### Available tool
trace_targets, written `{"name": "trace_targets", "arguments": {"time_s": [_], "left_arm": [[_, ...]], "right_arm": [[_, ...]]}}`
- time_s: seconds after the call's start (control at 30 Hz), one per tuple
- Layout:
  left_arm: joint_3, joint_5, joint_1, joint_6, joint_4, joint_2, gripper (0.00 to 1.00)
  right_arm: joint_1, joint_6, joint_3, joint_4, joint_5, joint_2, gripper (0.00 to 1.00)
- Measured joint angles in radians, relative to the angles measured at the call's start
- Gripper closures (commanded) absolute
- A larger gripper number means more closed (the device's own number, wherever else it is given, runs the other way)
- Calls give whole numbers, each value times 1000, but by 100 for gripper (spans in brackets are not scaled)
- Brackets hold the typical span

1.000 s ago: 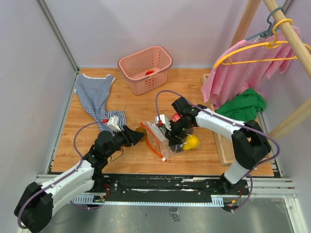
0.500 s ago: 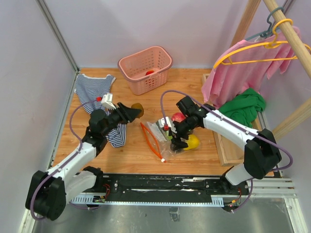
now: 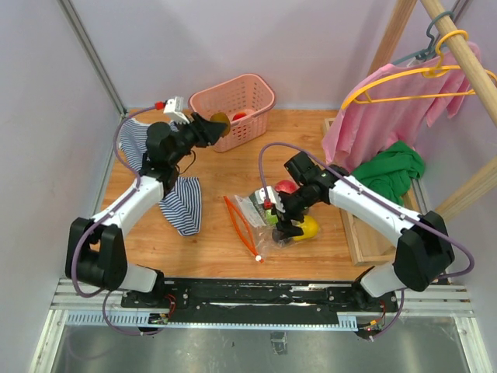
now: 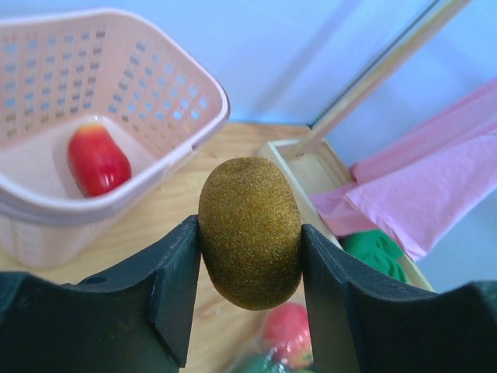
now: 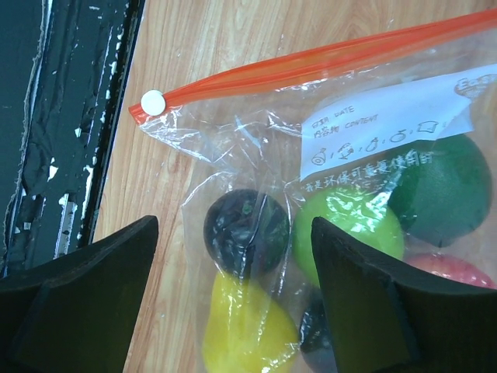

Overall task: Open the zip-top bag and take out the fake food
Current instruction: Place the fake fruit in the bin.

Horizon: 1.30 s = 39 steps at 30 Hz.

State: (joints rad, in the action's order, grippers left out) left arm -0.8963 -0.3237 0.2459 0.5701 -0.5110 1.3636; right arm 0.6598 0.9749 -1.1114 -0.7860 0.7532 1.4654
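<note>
**Top view.** The left tool (image 3: 211, 127) is seen raised at the rim of the pink basket (image 3: 260, 87), clamped on a brown fuzzy fruit (image 3: 221, 120). The right tool (image 3: 281, 221) is held over the zip-top bag (image 3: 247, 208), which lies mid-counter (image 3: 210, 249). Its jaws are spread wide and nothing is gripped. The orange zip strip (image 3: 241, 229) is turned to the bag's left. A yellow fruit (image 3: 307, 228) and a red apple (image 3: 286, 186) are seen at the bag's right (in or out of the plastic cannot be told from here). A striped cloth (image 3: 180, 203) lies left of the bag, apart from it.

**Left wrist.** The brown fuzzy fruit is pinched between both fingers (image 4: 167, 287), which are part-closed around it. The basket is seen behind it to the left, with one red fruit (image 4: 97, 159) lying inside.

**Right wrist.** The bag is flanked from above by wide-apart fingers (image 5: 78, 287), and contact with the plastic cannot be told. Inside the bag are seen:
- a dark purple piece (image 5: 245, 229)
- a light green fruit (image 5: 349, 233)
- a dark green fruit (image 5: 443, 194)
- the yellow fruit
- the red apple, at the frame edge

A white label (image 5: 380, 132) sits over the green ones. The strip ends in a white slider (image 5: 152, 101).
</note>
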Motion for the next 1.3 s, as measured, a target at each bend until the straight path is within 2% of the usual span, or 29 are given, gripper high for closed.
{"name": "trace_targets", "arguments": {"time_s": [0.43, 0.73, 0.93, 1.3], "left_arm": [[-340, 68, -2, -204, 112, 271, 77], [-558, 95, -2, -319, 222, 420, 77], [-806, 129, -2, -420, 340, 546, 77], [-809, 196, -2, -534, 431, 566, 75]], "right_arm": [[-138, 4, -71, -67, 8, -63, 18], [-177, 74, -224, -197, 5, 4, 18], [-202, 100, -241, -256, 34, 74, 20], [-202, 137, -430, -413, 40, 288, 22]]}}
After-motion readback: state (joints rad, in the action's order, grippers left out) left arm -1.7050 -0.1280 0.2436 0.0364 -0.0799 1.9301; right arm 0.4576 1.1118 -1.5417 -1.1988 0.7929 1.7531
